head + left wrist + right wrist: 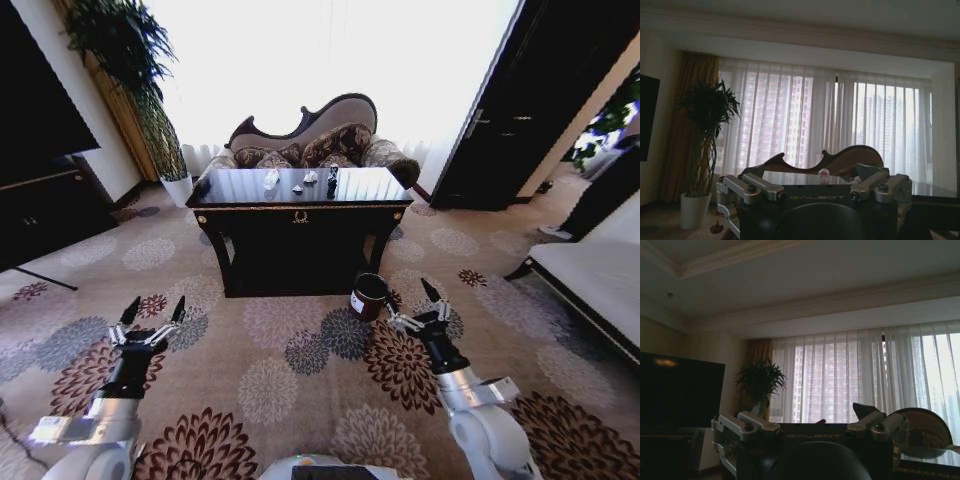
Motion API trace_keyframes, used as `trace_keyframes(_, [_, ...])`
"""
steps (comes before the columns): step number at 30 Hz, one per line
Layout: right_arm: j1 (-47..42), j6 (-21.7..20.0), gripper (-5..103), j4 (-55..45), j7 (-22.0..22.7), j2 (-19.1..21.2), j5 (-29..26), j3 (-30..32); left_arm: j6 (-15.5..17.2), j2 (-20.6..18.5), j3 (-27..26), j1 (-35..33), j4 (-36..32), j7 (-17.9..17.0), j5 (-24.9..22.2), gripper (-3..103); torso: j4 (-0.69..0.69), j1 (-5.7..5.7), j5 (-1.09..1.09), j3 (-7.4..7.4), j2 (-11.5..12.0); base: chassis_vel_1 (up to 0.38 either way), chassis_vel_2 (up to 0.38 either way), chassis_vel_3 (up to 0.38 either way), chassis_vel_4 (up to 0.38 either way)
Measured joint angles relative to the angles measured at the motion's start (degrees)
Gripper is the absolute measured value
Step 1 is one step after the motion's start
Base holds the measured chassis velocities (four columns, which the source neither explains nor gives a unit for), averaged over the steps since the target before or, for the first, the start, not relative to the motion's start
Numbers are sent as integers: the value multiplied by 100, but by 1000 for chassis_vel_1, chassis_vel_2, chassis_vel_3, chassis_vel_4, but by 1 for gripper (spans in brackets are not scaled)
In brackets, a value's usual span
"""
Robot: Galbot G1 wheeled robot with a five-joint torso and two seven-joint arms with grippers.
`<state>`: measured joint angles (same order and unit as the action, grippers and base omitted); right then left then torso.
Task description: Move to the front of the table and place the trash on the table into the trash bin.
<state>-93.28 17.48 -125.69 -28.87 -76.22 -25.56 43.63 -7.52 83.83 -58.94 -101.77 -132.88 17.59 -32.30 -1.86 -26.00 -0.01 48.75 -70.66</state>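
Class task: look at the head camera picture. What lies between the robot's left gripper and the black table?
In the head view, bare flower-patterned carpet alone lies between the left gripper and the table; nothing stands on that stretch.

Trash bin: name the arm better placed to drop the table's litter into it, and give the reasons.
Probably the right. The trash bin stands on the carpet just ahead of the right gripper, by the table's right front leg; the left gripper is farther off. Both are open and empty.

A glossy black table [300, 215] with gold emblem stands on beige carpet [270, 380] patterned with maroon and grey flowers.
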Motion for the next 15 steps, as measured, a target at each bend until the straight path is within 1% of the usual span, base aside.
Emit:
trace_keyframes(3, [-37,-190,100,73,486,-23,331,82,16,-8,-53,51,83,-179,-22,100,0,0,0,0,0,0,0,0,0])
trace_keyframes(4, [-37,-190,100,73,486,-23,331,82,16,-8,-53,51,83,-179,-22,100,0,0,0,0,0,0,0,0,0])
trace_keyframes(5, [-39,-276,100,113,673,-26,410,124,41,-16,-71,73,121,-232,-22,100,0,0,0,0,0,0,0,0,0])
trace_keyframes(7, [-25,-381,100,198,865,-7,455,221,72,-35,-107,112,175,-283,-22,100,0,0,0,0,0,0,0,0,0])
trace_keyframes(9, [10,-469,100,285,990,27,468,341,97,-51,-154,162,224,-307,-24,100,0,0,0,0,0,0,0,0,0])
trace_keyframes(13, [24,-597,100,405,1094,39,486,468,108,-59,-188,196,265,-314,-56,100,0,0,0,0,0,0,0,0,0])
trace_keyframes(15, [21,-596,100,420,1092,37,486,476,108,-59,-189,199,267,-314,-63,100,0,0,0,0,0,0,0,0,0])
